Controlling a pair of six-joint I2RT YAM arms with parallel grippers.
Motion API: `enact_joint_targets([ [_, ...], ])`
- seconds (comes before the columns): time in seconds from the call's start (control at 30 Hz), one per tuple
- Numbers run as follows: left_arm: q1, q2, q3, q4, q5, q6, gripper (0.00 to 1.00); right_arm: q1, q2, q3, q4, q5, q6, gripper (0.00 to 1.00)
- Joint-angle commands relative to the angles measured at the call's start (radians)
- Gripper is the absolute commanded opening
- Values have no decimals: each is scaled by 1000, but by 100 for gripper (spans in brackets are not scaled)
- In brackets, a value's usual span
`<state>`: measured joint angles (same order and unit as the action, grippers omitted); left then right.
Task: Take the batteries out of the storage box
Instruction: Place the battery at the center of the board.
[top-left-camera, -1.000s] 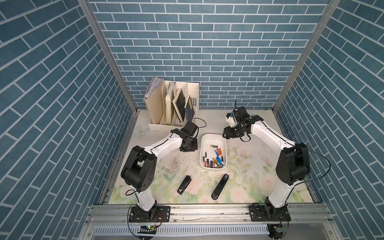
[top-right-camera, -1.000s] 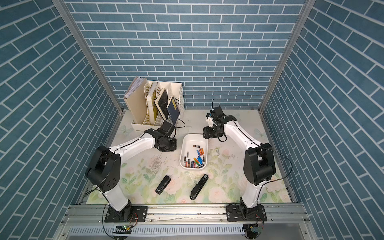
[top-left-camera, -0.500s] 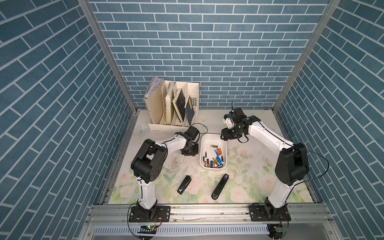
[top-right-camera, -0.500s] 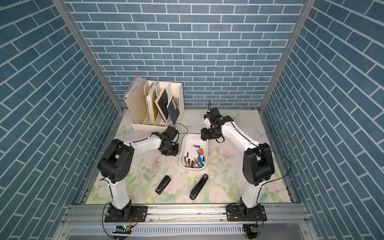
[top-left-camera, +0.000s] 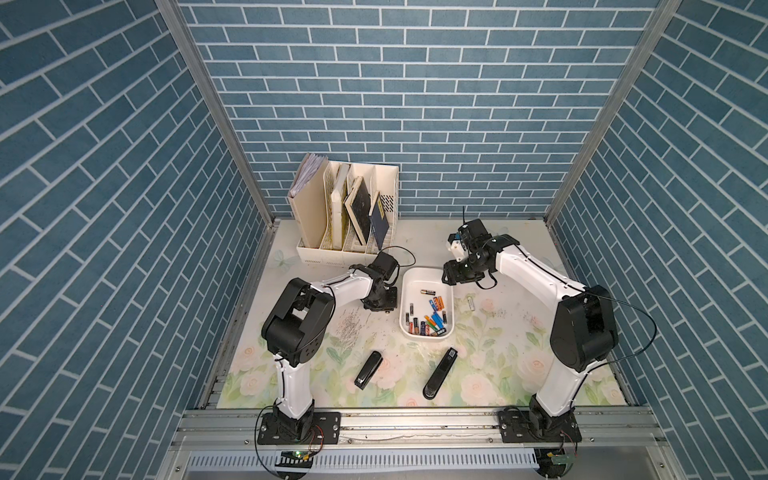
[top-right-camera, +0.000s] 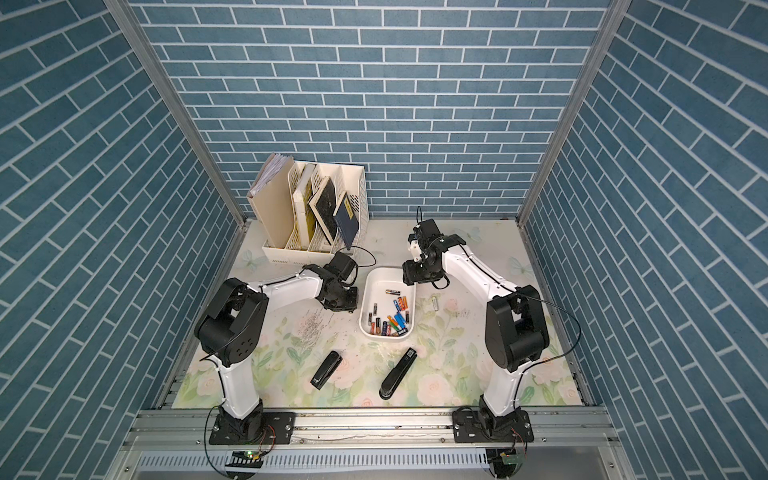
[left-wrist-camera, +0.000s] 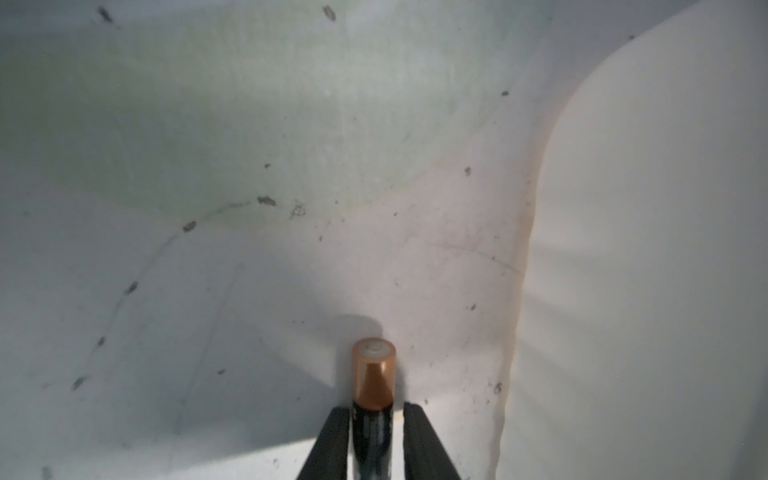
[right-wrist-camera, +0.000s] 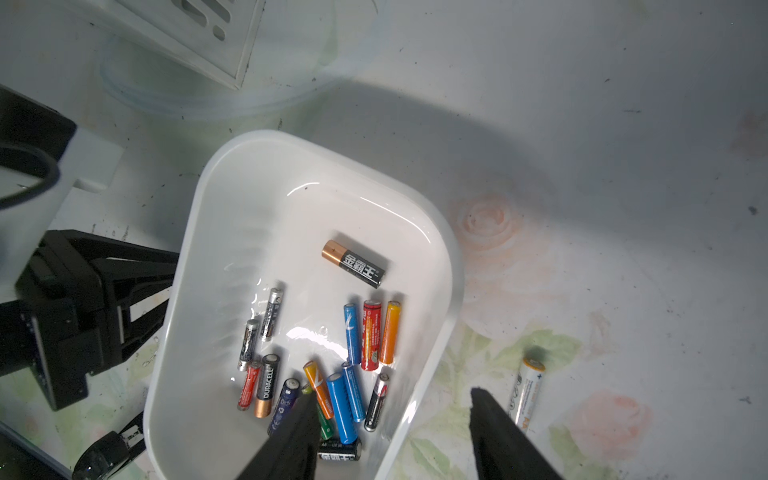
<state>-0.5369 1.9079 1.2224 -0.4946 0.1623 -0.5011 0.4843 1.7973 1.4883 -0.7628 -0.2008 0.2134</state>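
- Left jaws flank a black battery with a copper end very closely, a thin sliver of light showing on one side; whether they clamp it cannot be told.
- That battery sits low over the worktop, outside the storage box, whose white outer wall rises just beside it.
- Right jaws stand wide apart with nothing between them, hanging over the box's far right rim.
- Inside the storage box the other batteries lie loose on the floor. Most are bunched toward the near end, and one black-and-gold cell lies alone nearer the far end.
- A white-and-orange battery lies on the worktop just to the right of the box.
- The worktop is a pale sheet printed with pink roses and green leaves, flecked with dark specks. A patch of small grey bits lies to the left of the box.
- Two black staplers lie near the front edge, apart from each other.
- A cream file organizer with books and papers stands at the back left.
- Blue brick-pattern walls close three sides, with metal posts in the corners.
- A metal rail along the front carries both arm bases.
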Motion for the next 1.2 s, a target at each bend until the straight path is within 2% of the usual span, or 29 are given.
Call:
enact_joint_targets([
  [0.0, 6, -10, 10, -35, -8, 2, 32, 5, -9, -8, -9, 13, 24, 61],
  [0.43, 6, -36, 55, -67, -14, 0, 45, 7, -9, 23, -10, 15, 20, 61],
  [0.8, 7, -53, 113, -94, -18, 1, 50, 18, -1, 61, -21, 9, 28, 61],
  [1.17, 6, -42, 160, -116, -20, 10, 51, 73, 8, 73, -13, 24, 48, 61],
])
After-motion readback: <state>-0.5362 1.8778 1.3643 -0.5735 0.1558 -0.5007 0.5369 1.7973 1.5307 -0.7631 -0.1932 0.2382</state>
